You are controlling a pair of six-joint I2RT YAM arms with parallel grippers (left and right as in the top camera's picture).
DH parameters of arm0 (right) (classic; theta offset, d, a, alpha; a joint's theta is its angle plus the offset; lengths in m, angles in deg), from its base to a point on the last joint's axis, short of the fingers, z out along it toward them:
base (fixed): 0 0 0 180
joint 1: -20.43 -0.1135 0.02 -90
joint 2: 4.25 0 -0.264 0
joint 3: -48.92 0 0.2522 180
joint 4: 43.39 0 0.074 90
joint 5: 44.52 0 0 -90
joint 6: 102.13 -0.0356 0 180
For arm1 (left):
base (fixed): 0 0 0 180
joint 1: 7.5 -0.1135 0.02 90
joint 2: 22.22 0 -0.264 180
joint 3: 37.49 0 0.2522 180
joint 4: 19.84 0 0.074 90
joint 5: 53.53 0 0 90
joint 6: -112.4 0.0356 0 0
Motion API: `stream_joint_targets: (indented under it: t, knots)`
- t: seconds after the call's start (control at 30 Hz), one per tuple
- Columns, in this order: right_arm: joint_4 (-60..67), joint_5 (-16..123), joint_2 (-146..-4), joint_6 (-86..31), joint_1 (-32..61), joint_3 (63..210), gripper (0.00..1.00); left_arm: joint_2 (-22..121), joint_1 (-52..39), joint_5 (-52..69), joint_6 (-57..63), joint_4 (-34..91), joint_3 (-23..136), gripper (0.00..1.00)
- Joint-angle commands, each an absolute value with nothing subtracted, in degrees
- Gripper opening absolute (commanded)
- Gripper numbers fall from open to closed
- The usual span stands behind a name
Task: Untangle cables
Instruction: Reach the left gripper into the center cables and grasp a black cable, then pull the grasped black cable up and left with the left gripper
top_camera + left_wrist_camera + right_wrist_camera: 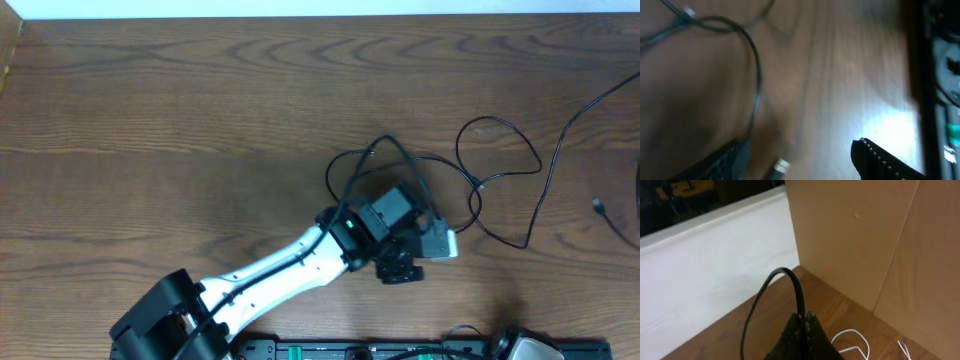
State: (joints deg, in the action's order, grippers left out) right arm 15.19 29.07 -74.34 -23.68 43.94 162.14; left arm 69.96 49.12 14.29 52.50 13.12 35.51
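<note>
Left gripper point(800, 146): fingers spread wide, low over the table point(200, 120) near its middle, gripping nothing.
Right gripper point(802, 332): fingers pressed together on a black cable point(799, 292) that arcs up from their tip.
Cables point(478, 186): black cords in loose, overlapping loops beside the left gripper. One strand runs to its left finger, but whether it touches I cannot tell.
Plug point(781, 166): metal-tipped, just beside that finger.
White cable point(850, 330): looped on the wood near the right gripper.

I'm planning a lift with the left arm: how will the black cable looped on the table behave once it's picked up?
Probably floppy: the black cable lies in loose curves, so it would likely sag either side of the jaws. Likely light, since it looks so thin. Where strands cross, one may drag another along.
</note>
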Motion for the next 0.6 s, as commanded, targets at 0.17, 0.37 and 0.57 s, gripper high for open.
stream_joint_targets:
  t: [0.17,0.37,0.57]
  knots:
    - [16.3,29.6,-73.9,-24.3,44.4,162.4,0.01,77.6,49.8,21.6,53.2,4.2,35.4,0.70]
    - [17.0,29.8,-73.6,-24.3,44.4,162.4,0.01,83.6,49.8,21.6,53.2,-1.7,35.4,0.64]
    - [17.4,33.2,-73.5,-24.3,44.4,162.4,0.01,85.0,49.8,22.1,53.2,-5.0,35.4,0.63]
